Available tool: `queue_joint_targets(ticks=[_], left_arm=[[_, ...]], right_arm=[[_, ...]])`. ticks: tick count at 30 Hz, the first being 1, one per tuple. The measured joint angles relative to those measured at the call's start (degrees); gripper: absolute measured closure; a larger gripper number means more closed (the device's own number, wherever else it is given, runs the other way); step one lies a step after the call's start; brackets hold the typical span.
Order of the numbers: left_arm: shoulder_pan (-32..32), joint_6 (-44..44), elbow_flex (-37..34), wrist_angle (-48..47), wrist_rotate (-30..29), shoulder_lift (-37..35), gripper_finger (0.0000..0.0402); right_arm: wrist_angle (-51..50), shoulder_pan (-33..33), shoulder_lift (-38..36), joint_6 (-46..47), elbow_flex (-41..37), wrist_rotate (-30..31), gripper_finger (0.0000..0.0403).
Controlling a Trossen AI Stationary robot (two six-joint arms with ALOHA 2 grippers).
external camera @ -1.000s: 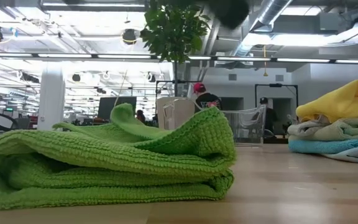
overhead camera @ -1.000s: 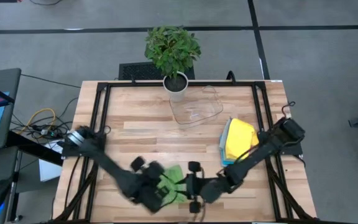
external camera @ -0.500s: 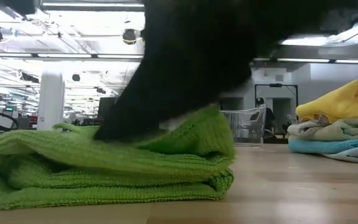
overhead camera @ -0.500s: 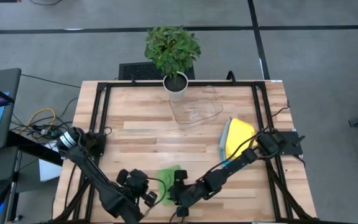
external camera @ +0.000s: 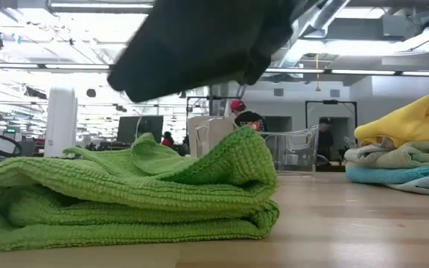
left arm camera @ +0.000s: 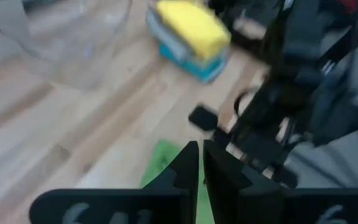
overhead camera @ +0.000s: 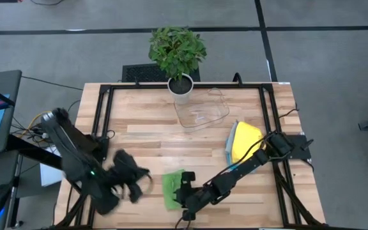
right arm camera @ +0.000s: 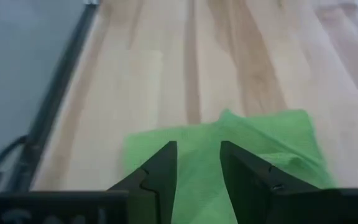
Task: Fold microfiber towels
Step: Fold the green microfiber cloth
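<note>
The table (overhead camera: 152, 137) has bare wood behind the right arm's jaws and a black rail along its near edge, close in front of the work.

The stack of folded towels (overhead camera: 245, 142), yellow on top, sits well behind and to the right of those jaws, with the clear tray (overhead camera: 202, 110) beyond it.

The green towel (overhead camera: 173, 187), folded thick and lumpy, lies directly under the right gripper (right arm camera: 197, 167), whose jaws stand partly apart above the cloth, holding nothing.

The left gripper (left arm camera: 201, 163) hangs to the left of the towel, jaws pressed together and empty.

Risks, as I judge them: a low pass could snag the raised top flap and undo the fold, or push the towel toward the near rail. To the left, the other arm narrows the room.
</note>
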Motion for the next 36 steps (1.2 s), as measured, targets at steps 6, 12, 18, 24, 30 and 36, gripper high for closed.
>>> queue_joint_targets(ticks=[6, 12, 18, 24, 30, 36], left_arm=[[0.1, 4.4, -0.1, -3.1, -2.8, -7.7, 0.0386], [0.1, 1.3, -0.2, -11.8, -3.8, -8.6, 0.0386], [0.2, 1.0, -2.2, -12.7, -2.3, -8.7, 0.0386], [0.2, 0.7, -2.5, -14.8, -1.9, -8.8, 0.0386], [0.2, 0.6, -2.5, -15.8, -1.9, -8.8, 0.0386], [0.2, -0.2, -2.5, -15.9, -2.3, -8.8, 0.0386]], right_arm=[[3.0, -0.3, 0.6, -0.6, 0.0, 0.6, 0.025], [5.8, -1.3, 2.3, -1.0, -0.1, 2.1, 0.0253], [6.9, -2.7, 5.1, 0.5, -0.3, 1.5, 0.0254], [8.1, -2.9, 6.5, 2.0, 0.0, 1.1, 0.0258], [4.9, -3.8, 7.1, 5.1, -0.1, 1.9, 0.0293], [1.8, -4.0, 4.5, 4.9, -0.1, 1.7, 0.0372]])
